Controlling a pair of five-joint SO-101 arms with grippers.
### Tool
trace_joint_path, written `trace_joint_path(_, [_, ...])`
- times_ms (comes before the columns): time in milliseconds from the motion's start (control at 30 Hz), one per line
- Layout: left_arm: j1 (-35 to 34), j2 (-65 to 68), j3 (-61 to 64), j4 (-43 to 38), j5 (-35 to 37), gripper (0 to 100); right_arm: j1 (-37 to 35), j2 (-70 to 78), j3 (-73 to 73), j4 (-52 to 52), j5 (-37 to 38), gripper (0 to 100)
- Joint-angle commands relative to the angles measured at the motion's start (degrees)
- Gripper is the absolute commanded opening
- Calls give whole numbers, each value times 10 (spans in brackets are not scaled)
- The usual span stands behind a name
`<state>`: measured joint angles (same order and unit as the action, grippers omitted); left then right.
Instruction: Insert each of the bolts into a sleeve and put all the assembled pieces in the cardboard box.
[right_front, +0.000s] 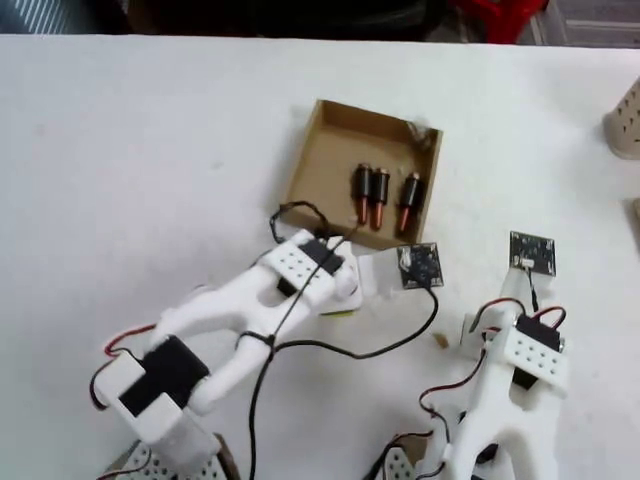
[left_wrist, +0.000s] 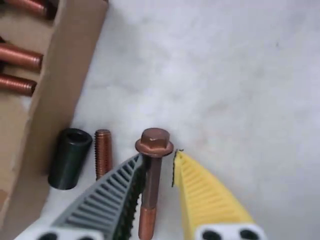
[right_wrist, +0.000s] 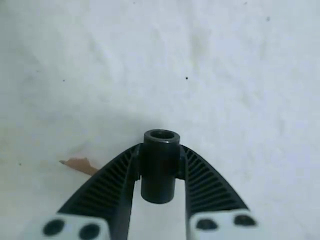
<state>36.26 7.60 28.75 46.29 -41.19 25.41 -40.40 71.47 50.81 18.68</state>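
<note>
A white table (right_front: 150, 150) is carrying everything, with dark clutter showing beyond its far edge. The left arm (right_front: 250, 300) is sitting at about 7 o'clock from the table's middle, its wrist resting against the 6 o'clock edge of the cardboard box (right_front: 330, 150).

The left gripper (left_wrist: 158, 157) is standing partly open around a copper bolt (left_wrist: 154, 142). The grey finger (left_wrist: 107, 200) is touching the shank. A sliver of table is showing between the shank and the yellow finger (left_wrist: 200, 195), so the jaws are bracketing the bolt rather than pinching it. Just beside the grey finger, a second bolt (left_wrist: 103, 150) is lying with its threaded end showing, and a loose sleeve (left_wrist: 70, 157), black and hollow, is lying next to it against the box's outer wall.

Inside the box, three assembled pieces (right_front: 380, 195) are lying side by side toward its 4 o'clock corner.

The right arm (right_front: 520, 360) is sitting at about 4 o'clock from the box, well apart from it. The right gripper (right_wrist: 160, 150) is squeezing a held sleeve (right_wrist: 160, 170) between its black fingers, open end up. A small cardboard scrap (right_wrist: 77, 165) is lying on the table near it.
</note>
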Motion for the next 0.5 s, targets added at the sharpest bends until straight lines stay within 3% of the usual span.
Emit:
trace_joint_path(0, [-3,-2,-27,23,-7,120,0,-15,-5,-8,8,18])
trace_joint_path(233, [-33,15,-31,24,-5,120,0,-15,-5,-8,8,18])
trace_joint_path(467, [-31,99,-144,76,43,120,0,-15,-5,-8,8,18])
